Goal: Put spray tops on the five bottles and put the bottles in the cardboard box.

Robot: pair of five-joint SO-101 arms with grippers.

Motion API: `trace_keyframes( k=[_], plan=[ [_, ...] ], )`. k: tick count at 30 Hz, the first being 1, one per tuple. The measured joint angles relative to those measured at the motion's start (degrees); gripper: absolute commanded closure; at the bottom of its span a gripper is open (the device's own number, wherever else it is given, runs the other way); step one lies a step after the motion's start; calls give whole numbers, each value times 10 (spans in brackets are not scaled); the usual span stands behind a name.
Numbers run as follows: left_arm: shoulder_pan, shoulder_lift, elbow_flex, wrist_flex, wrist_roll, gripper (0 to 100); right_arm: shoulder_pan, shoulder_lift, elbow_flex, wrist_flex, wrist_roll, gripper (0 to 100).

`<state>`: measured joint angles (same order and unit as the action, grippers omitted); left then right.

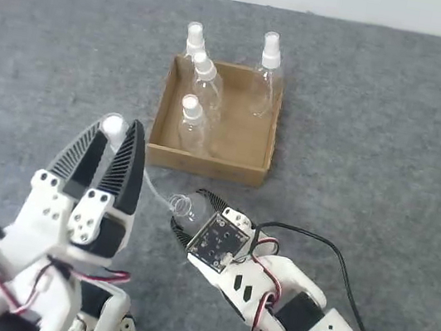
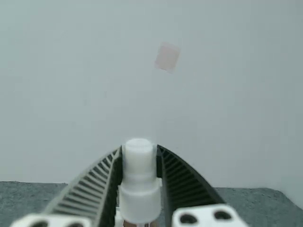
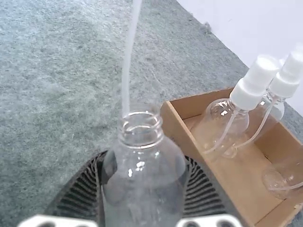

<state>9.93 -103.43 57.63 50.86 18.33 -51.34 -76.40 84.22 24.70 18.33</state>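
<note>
My left gripper (image 1: 112,138) is shut on a white spray top (image 1: 113,125) (image 2: 138,182), held upright above the carpet left of the cardboard box (image 1: 208,162). Its thin dip tube (image 1: 157,192) (image 3: 129,61) slants down into the neck of an uncapped clear bottle (image 1: 184,208) (image 3: 142,175). My right gripper (image 1: 187,215) is shut on that bottle just in front of the box. Inside the box stand several clear bottles with spray tops (image 1: 192,119) (image 3: 236,111), one at the far right corner (image 1: 266,76).
Grey carpet (image 1: 373,156) covers the table. A black cable (image 1: 332,255) loops beside the right arm. A white wall (image 2: 142,71) rises behind the table. Open carpet lies left and right of the box.
</note>
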Motion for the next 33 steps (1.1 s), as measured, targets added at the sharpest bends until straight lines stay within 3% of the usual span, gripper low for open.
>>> trace_keyframes(
  k=[12,27,33],
  plan=[
    [47,0,33,-13,0,987,0,0,0,0,2,991],
    [55,0,62,-13,-18,987,20,0,1,-49,3,992],
    [113,0,91,-13,-52,987,35,0,1,-57,-25,992]
  ],
)
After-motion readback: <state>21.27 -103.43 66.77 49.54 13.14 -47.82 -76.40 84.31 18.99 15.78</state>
